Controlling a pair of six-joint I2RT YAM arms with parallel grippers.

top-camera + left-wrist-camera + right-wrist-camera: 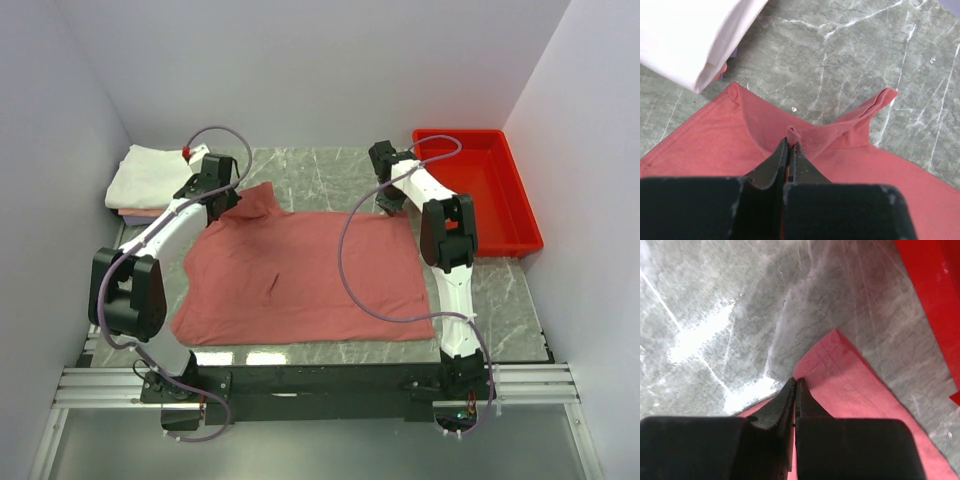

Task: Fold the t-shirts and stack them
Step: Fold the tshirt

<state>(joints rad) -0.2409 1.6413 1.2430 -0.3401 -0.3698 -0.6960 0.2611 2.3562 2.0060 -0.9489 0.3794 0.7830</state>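
the red shirt lies spread on the surface. left tool pinches its far-left corner, right tool its far-right corner (both clamped tight). folded white shirts sit far left.

Layout on the table
The spread shirt lies mid-table — folded stack behind it at left, tray at right.

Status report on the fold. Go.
Left gripper shut on salmon-red shirt at far left corner; right gripper shut on its far right corner. Shirt spread flat on table. Folded stack far left, red tray far right; nothing on the shirt.
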